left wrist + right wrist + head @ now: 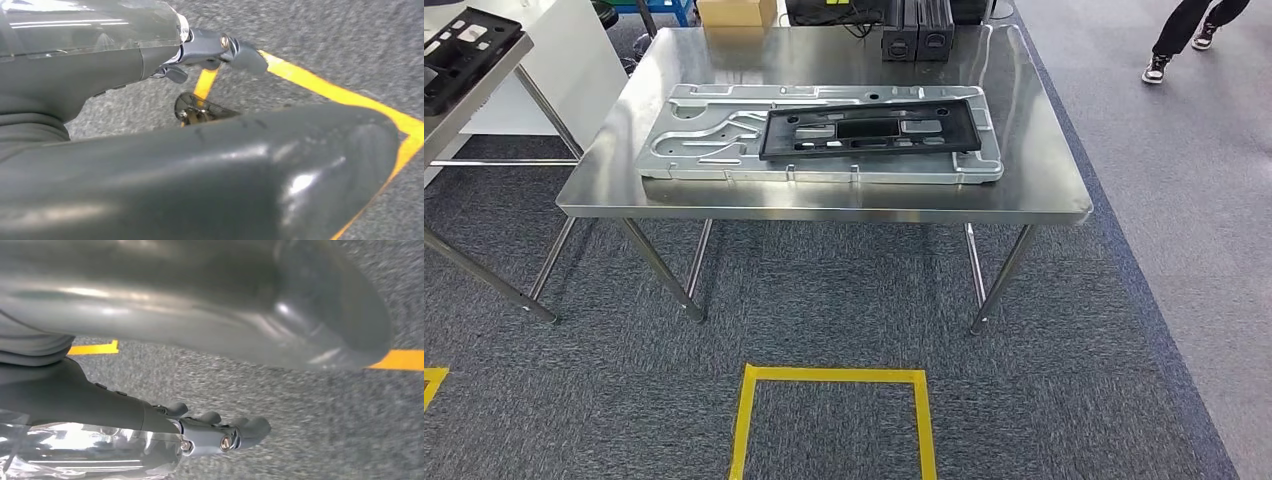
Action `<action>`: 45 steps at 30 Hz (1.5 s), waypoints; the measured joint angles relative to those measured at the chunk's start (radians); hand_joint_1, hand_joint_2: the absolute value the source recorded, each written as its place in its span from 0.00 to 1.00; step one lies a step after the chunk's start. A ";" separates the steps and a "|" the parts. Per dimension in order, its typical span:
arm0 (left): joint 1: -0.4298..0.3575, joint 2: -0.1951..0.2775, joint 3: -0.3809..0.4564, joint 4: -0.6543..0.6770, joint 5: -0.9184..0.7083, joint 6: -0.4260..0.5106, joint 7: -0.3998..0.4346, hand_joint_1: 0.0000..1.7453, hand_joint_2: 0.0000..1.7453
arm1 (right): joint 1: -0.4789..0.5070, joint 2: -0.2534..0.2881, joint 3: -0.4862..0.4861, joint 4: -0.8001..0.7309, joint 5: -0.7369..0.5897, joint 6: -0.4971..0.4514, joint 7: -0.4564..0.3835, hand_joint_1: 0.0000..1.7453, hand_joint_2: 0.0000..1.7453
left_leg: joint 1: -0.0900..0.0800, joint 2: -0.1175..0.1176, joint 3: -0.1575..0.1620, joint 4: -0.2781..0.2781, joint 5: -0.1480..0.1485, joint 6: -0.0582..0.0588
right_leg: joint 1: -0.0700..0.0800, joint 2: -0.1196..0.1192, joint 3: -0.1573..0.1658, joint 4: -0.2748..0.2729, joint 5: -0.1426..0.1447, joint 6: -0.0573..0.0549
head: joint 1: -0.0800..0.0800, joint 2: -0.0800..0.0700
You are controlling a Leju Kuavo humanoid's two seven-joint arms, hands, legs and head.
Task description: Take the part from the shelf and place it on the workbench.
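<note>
Grey carpet with yellow tape lies under both my hanging hands: left hand (220,50) and right hand (220,432), fingers loosely spread, holding nothing. Ahead, the flat black plastic frame part (871,129) lies lengthwise along the steel workbench (1044,190), atop a silver metal panel (704,150), neither hand nearer.

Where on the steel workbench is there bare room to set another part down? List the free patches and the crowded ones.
Free: the bare strip of the workbench right of the silver panel, and the band behind it, up to the two black boxes. The front edge strip is narrow. Crowded: the middle, where the black frame lies on the silver panel.
</note>
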 joint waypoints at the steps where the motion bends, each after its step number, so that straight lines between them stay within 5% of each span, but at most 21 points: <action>1: -0.001 -0.001 0.000 0.000 -0.001 0.000 0.000 0.00 0.00 | 0.000 0.000 -0.004 0.000 -0.006 0.006 -0.005 0.00 0.00 | 0.000 0.000 -0.016 0.064 -0.054 0.000 | 0.004 0.001 -0.014 0.000 0.011 -0.004 | 0.000 0.000; 3: -0.003 -0.002 0.000 0.000 -0.001 0.000 -0.002 0.00 0.00 | 0.001 0.000 -0.016 0.000 -0.018 0.018 -0.016 0.00 0.00 | -0.002 -0.001 -0.029 0.181 -0.106 0.005 | 0.012 0.006 -0.047 0.002 0.037 -0.008 | 0.000 0.000; 5: -0.004 -0.002 0.000 0.000 -0.003 0.000 -0.003 0.00 0.00 | 0.000 0.000 -0.023 0.000 -0.016 0.023 -0.024 0.00 0.00 | -0.007 -0.002 0.013 0.192 -0.066 0.014 | 0.017 0.011 -0.081 0.007 0.061 -0.009 | 0.000 0.000; 7: -0.009 -0.002 0.000 0.000 -0.004 0.000 -0.004 0.00 0.00 | 0.000 0.001 -0.025 0.000 -0.005 0.023 -0.027 0.00 0.00 | -0.014 -0.006 0.120 0.069 -0.021 0.026 | 0.019 0.015 -0.106 0.012 0.082 -0.007 | 0.000 0.000; 9: -0.017 -0.001 0.000 0.000 -0.004 -0.001 -0.006 0.00 0.00 | 0.000 0.003 -0.025 0.001 0.002 0.025 -0.031 0.00 0.00 | -0.022 -0.010 0.226 -0.091 -0.037 0.039 | 0.020 0.017 -0.118 0.013 0.102 0.002 | 0.000 0.000; 11: -0.021 -0.001 0.000 0.000 -0.004 -0.001 -0.008 0.00 0.00 | 0.000 0.005 -0.026 0.001 0.004 0.031 -0.041 0.00 0.00 | -0.028 -0.011 0.258 -0.160 -0.053 0.050 | 0.018 0.016 -0.123 0.009 0.123 0.014 | 0.000 0.000; 13: -0.022 -0.002 0.000 0.000 -0.004 -0.002 -0.008 0.00 0.00 | 0.000 0.004 -0.028 0.002 0.007 0.035 -0.053 0.00 0.00 | -0.026 -0.005 0.242 -0.166 -0.029 0.064 | 0.016 0.016 -0.131 0.012 0.120 0.025 | 0.000 0.000; 17: -0.021 -0.004 0.000 0.000 -0.003 -0.002 -0.011 0.00 0.00 | -0.002 0.004 -0.030 0.002 0.013 0.035 -0.064 0.00 0.00 | -0.025 0.004 0.178 -0.165 0.028 0.081 | 0.010 0.012 -0.175 0.199 -0.070 0.040 | 0.000 0.000; 18: -0.021 -0.004 0.000 0.000 -0.003 -0.002 -0.011 0.00 0.00 | -0.002 0.004 -0.031 0.002 0.013 0.035 -0.064 0.00 0.00 | -0.025 0.006 0.158 -0.161 0.040 0.080 | 0.009 0.012 -0.181 0.259 -0.091 0.044 | 0.000 0.000; 20: -0.021 -0.004 0.000 0.000 -0.003 -0.002 -0.011 0.00 0.00 | -0.003 0.003 -0.033 0.002 0.014 0.034 -0.064 0.00 0.00 | -0.025 0.009 0.114 -0.147 0.064 0.076 | 0.004 0.010 -0.158 0.304 -0.054 0.050 | 0.000 0.000; 22: -0.022 -0.004 0.000 0.000 -0.004 -0.002 -0.011 0.00 0.00 | -0.006 0.002 -0.035 0.002 0.015 0.034 -0.064 0.00 0.00 | -0.025 0.010 0.070 -0.127 0.084 0.069 | -0.001 0.008 -0.064 0.216 -0.010 0.050 | 0.000 0.000; 24: -0.022 -0.005 0.000 0.000 -0.005 -0.002 -0.012 0.00 0.00 | -0.011 -0.001 -0.039 0.001 0.016 0.034 -0.064 0.00 0.00 | -0.027 0.010 0.040 -0.105 0.100 0.059 | 0.002 0.007 0.056 0.055 -0.037 0.042 | 0.000 0.000; 25: -0.022 -0.005 0.000 0.000 -0.005 -0.002 -0.013 0.00 0.00 | -0.013 -0.002 -0.040 0.001 0.017 0.033 -0.065 0.00 0.00 | -0.026 0.011 0.032 -0.099 0.109 0.054 | 0.006 0.008 0.093 0.000 -0.056 0.035 | 0.000 0.000; 27: -0.021 -0.005 0.000 0.000 -0.006 -0.001 -0.014 0.00 0.00 | -0.013 -0.003 -0.041 0.002 0.017 0.032 -0.065 0.00 0.00 | -0.023 0.011 0.021 -0.096 0.127 0.041 | 0.011 0.006 0.100 -0.033 -0.060 0.017 | 0.000 0.000; 29: -0.018 -0.005 0.000 0.000 -0.006 -0.001 -0.014 0.00 0.00 | -0.012 -0.004 -0.043 0.003 0.018 0.030 -0.065 0.00 0.00 | -0.017 0.005 0.006 -0.075 0.093 0.030 | 0.009 0.001 0.075 -0.033 -0.035 -0.001 | 0.000 0.000; 33: -0.014 -0.007 0.000 0.000 -0.007 -0.002 -0.015 0.00 0.00 | -0.011 -0.007 -0.046 0.003 0.022 0.033 -0.066 0.00 0.00 | -0.009 0.000 -0.037 0.140 -0.089 0.016 | 0.012 -0.004 0.005 -0.029 0.022 -0.013 | 0.000 0.000; 36: -0.015 -0.007 0.000 0.000 -0.008 -0.002 -0.018 0.00 0.00 | -0.010 -0.007 -0.048 0.003 0.023 0.041 -0.076 0.00 0.00 | -0.008 -0.001 0.019 0.173 -0.038 0.017 | 0.011 -0.003 -0.060 -0.013 0.059 -0.008 | 0.000 0.000; 38: -0.018 -0.007 0.000 0.000 -0.009 -0.002 -0.019 0.00 0.00 | -0.011 -0.007 -0.050 0.004 0.023 0.041 -0.081 0.00 0.00 | -0.010 -0.002 0.141 0.034 -0.013 0.021 | 0.011 -0.001 -0.095 0.002 0.080 0.000 | 0.000 0.000; 40: -0.022 -0.007 0.000 0.000 -0.013 -0.002 -0.021 0.00 0.00 | -0.011 -0.007 -0.052 0.004 0.022 0.039 -0.085 0.00 0.00 | -0.013 -0.004 0.245 -0.115 -0.044 0.029 | 0.012 -0.002 -0.112 0.011 0.099 0.012 | 0.000 0.000; 43: -0.023 -0.007 -0.001 0.000 -0.016 -0.004 -0.022 0.00 0.00 | -0.010 -0.007 -0.056 0.004 0.020 0.039 -0.091 0.00 0.00 | -0.017 -0.001 0.254 -0.159 -0.044 0.048 | 0.009 -0.002 -0.121 0.009 0.123 0.031 | 0.000 0.000; 45: -0.023 -0.008 -0.001 0.000 -0.016 -0.005 -0.023 0.00 0.00 | -0.008 -0.007 -0.057 0.004 0.019 0.039 -0.095 0.00 0.00 | -0.017 0.005 0.230 -0.162 -0.017 0.065 | 0.006 0.001 -0.138 0.052 0.062 0.039 | 0.000 0.000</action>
